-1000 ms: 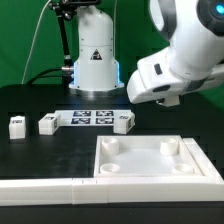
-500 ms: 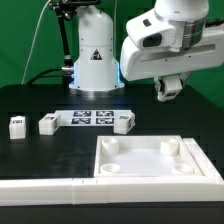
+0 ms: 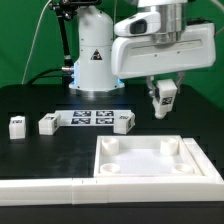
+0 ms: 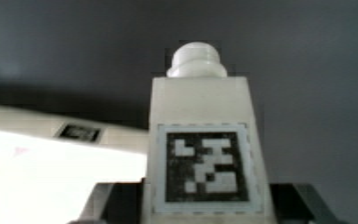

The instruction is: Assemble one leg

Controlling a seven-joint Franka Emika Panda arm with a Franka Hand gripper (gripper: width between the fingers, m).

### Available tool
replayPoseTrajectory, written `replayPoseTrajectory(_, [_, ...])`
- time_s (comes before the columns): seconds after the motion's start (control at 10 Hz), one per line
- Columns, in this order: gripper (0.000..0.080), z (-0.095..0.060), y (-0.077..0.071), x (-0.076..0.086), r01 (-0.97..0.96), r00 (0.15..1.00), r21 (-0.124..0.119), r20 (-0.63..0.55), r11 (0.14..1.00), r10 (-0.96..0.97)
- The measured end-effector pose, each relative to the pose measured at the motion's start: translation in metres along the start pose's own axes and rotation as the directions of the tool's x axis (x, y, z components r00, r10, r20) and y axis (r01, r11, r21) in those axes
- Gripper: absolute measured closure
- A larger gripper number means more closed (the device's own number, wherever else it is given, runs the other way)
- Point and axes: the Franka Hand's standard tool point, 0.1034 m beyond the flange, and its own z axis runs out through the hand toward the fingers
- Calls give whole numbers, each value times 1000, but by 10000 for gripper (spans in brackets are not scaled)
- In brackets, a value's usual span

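Note:
My gripper (image 3: 163, 103) is shut on a leg (image 3: 164, 96), a small white post with a black-and-white tag, and holds it in the air above the far right corner of the panel (image 3: 155, 160). In the wrist view the leg (image 4: 202, 130) fills the middle, its round peg pointing away from me, with my dark fingers (image 4: 115, 203) on both sides of it. The large white square panel with round corner sockets lies on the black table at the exterior view's lower right. Three more legs lie on the table: one (image 3: 16, 126), one (image 3: 47, 124) and one (image 3: 123, 122).
The marker board (image 3: 88, 118) lies between the legs in the middle of the table. A long white rail (image 3: 45, 186) runs along the front edge at the exterior view's left. The arm's white base (image 3: 93, 60) stands behind the board.
The arm has swung to the exterior view's left and risen a little. The gripper with the leg in it has come into fuller sight and now hangs over the panel's far right corner.

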Motion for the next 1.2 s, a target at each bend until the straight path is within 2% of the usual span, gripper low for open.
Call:
replayPoseTrajectory(0.1, [509,-3,6,7,17,999,-8,-50,1000,-18])
replayPoseTrajectory(0.2, [509,-9,11,21,32,988,-25,-149,999,-35])
replayPoseTrajectory(0.3, [509,-7,12,17,31,978,-36,-207,999,-38])
replayPoseTrajectory(0.4, [509,-4,12,12,31,978,-36,-206,999,-38])
replayPoseTrajectory(0.7, [509,-3,12,18,33,978,-35,-206,999,-40])
replayPoseTrajectory(1.0, [509,0,11,83,47,966,-23,-252,999,-52])
replayPoseTrajectory(1.1, [509,5,16,100,64,962,-27,-264,998,-69])
replayPoseTrajectory(1.2, [509,10,22,108,81,961,-31,-261,996,-87])
